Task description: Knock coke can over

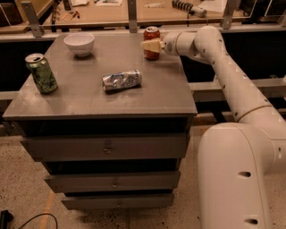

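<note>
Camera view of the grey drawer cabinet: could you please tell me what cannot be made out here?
- Red coke can with silver top: its middle is covered by the cream end effector, which sits in front of it near the grey cabinet top's far right corner; contact cannot be judged.
- Green can: label too small to read.
- Wooden bench behind: its items are cut off by the top edge.

table [170,98] | bowl [79,43] | green can [41,73] | silver can [121,80] lying | coke can [152,34], gripper [146,45] at it
</note>
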### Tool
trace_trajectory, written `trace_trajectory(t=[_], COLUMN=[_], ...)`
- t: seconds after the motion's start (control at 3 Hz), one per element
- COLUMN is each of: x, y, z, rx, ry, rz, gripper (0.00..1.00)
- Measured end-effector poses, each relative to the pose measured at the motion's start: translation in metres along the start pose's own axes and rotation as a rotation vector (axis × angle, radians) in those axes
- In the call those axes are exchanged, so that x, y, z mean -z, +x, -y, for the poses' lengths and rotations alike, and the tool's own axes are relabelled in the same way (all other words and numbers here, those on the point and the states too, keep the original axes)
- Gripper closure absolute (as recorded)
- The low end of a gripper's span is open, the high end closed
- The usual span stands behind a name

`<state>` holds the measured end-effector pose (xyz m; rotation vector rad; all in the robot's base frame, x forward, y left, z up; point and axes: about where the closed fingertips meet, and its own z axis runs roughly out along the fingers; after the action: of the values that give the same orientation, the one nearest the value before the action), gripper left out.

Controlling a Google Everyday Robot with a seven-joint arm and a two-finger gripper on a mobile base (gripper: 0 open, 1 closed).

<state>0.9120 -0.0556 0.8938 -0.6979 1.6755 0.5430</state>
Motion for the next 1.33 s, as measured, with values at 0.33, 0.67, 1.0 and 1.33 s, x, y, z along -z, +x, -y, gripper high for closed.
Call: trace_trajectory(t=[0.33,0.67,1.0,1.33], x=[0.006,0.039,0.068,0.085], y=[-0.008,-0.035,-0.045,-0.038], z=[-0.001,-0.005,-0.021,-0.054], rx=[0.074,0.192,0.296,0.424], ry=[-0.014,-0.040,-0.091,-0.201], rz=[-0.038,-0.097,-0.216,-0.379], gripper=[0.65,0.88,1.00,1.00])
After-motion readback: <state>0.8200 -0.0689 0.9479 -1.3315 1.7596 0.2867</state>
